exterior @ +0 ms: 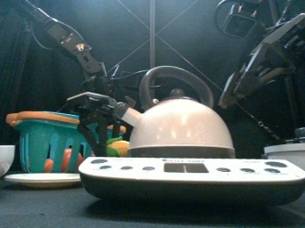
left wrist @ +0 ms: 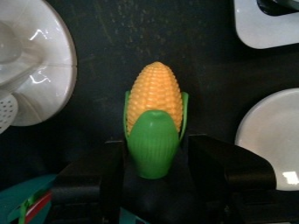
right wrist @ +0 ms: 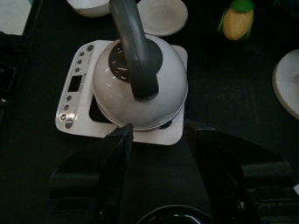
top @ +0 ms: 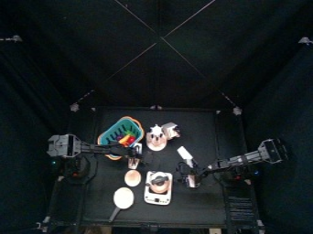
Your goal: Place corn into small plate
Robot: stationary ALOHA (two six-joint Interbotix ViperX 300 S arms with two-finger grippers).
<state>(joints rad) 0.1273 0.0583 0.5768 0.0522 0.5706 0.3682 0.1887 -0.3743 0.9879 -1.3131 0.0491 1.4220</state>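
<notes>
While we count only one yellow plastic corn cob with green husk (left wrist: 155, 114), we find it lying on the black table (top: 208, 137), its green stalk end between the spread jaws of the left gripper (left wrist: 156, 166), which do not press it. From above it is a small speck at the left gripper's tip (top: 131, 162).

We count two black arms and one white kettle with a dark handle (right wrist: 138, 87) on one white scale-like base (exterior: 185, 175). The right gripper (right wrist: 152, 140) hovers to the right of the kettle, jaws apart and holding nothing.

Of plates, one small white round plate (top: 124, 197) sits at the table's front left; further white dishes are cut off at the edges of the left wrist view, so we cannot count them surely. One teal and orange basket (exterior: 50, 138) stands to the left.

At table height the kettle hides most of the corn, leaving a yellow-green sliver (exterior: 116, 148).
</notes>
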